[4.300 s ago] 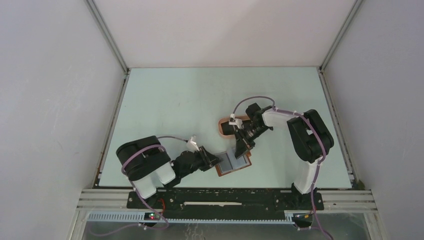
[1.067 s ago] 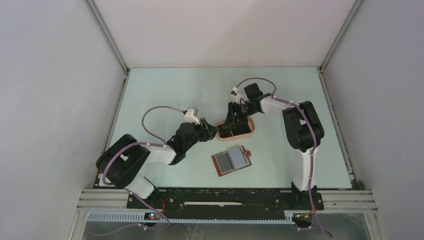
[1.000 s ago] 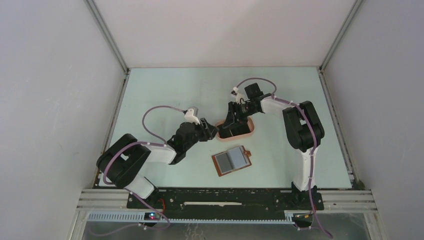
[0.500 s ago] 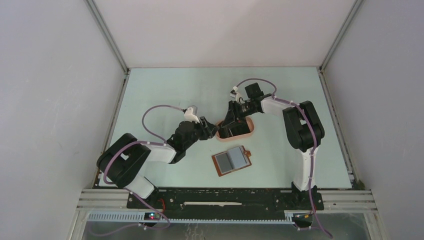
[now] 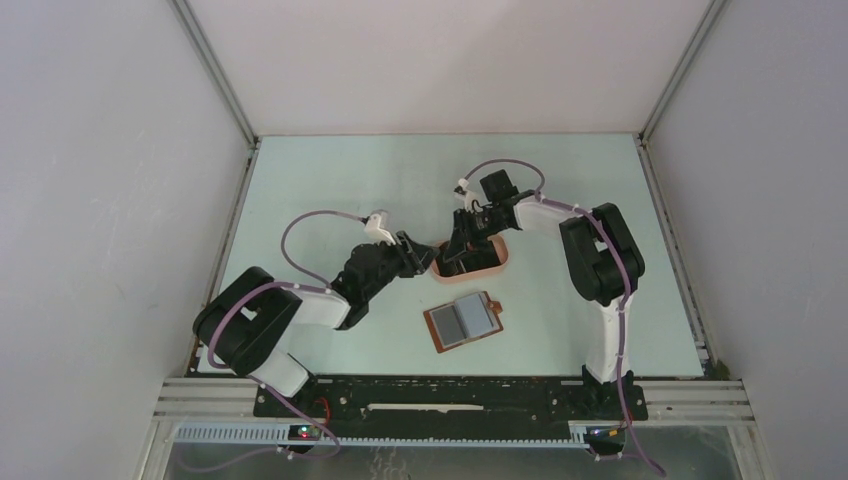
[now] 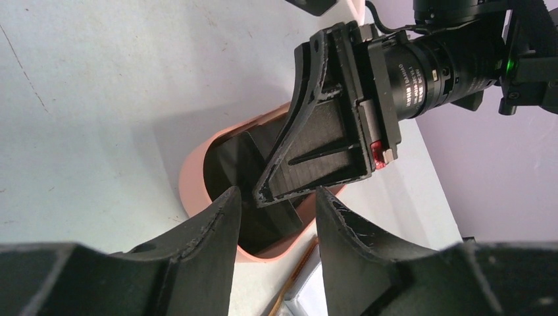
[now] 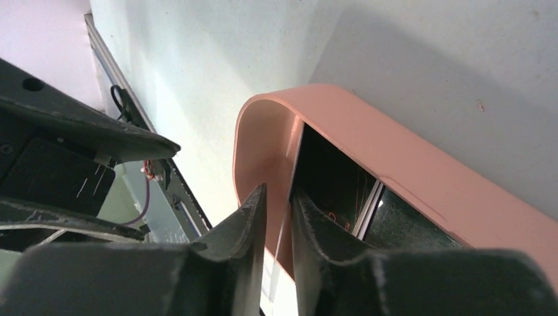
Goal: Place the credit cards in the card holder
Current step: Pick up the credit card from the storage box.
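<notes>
Left gripper point(image 6: 273, 201) seen half open, nothing held, at left end of pink tray point(image 7: 395, 164), unchanged from a second ago. Card holder point(image 5: 463, 322) laid open on table point(image 5: 330, 190) nearer bases, unmoved. Black credit cards point(image 7: 329, 178) seen inside tray. Right gripper point(image 7: 276, 197) dipped into tray, jaws narrowed to thin gap since a second ago. Grip on card cannot be told.

Both grippers have left the card holder point(image 5: 463, 321) and now meet at the left end of the pink tray point(image 5: 492, 268). The left gripper point(image 5: 421, 259) came there as its arm stretched out. In the last second the right gripper point(image 7: 276, 197) has brought its jaws closer together.
</notes>
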Controlling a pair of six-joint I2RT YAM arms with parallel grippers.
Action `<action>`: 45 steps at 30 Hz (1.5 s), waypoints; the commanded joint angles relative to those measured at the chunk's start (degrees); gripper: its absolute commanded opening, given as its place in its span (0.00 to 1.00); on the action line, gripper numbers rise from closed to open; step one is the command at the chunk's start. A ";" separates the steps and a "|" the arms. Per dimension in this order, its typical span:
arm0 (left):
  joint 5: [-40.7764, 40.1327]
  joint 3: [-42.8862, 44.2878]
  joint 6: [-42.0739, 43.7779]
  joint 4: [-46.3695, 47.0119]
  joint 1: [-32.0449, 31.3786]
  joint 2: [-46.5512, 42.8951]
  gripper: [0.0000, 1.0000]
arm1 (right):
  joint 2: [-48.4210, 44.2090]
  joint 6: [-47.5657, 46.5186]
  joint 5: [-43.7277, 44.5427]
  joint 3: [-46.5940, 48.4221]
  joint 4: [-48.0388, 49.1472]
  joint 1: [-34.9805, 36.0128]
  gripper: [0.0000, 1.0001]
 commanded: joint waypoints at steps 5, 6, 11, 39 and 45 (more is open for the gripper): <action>1.82 -2.49 -0.80 5.28 0.77 -1.93 0.51 | -0.75 -3.50 5.34 1.70 -1.91 0.24 0.09; 2.27 -2.79 -0.81 5.96 0.91 -2.06 0.52 | -1.18 -4.12 4.84 1.65 -2.00 -0.26 0.06; 8.80 -4.35 -0.87 13.91 2.86 -1.43 0.56 | -3.02 -9.62 -2.42 1.57 -3.25 -3.35 0.00; 25.13 3.82 -17.28 27.16 6.96 14.88 0.77 | -2.68 -15.25 -30.84 3.65 -5.83 -8.87 0.00; 25.47 5.81 -18.63 27.30 6.16 16.44 0.64 | -2.15 -13.97 -31.14 3.91 -5.67 -8.83 0.00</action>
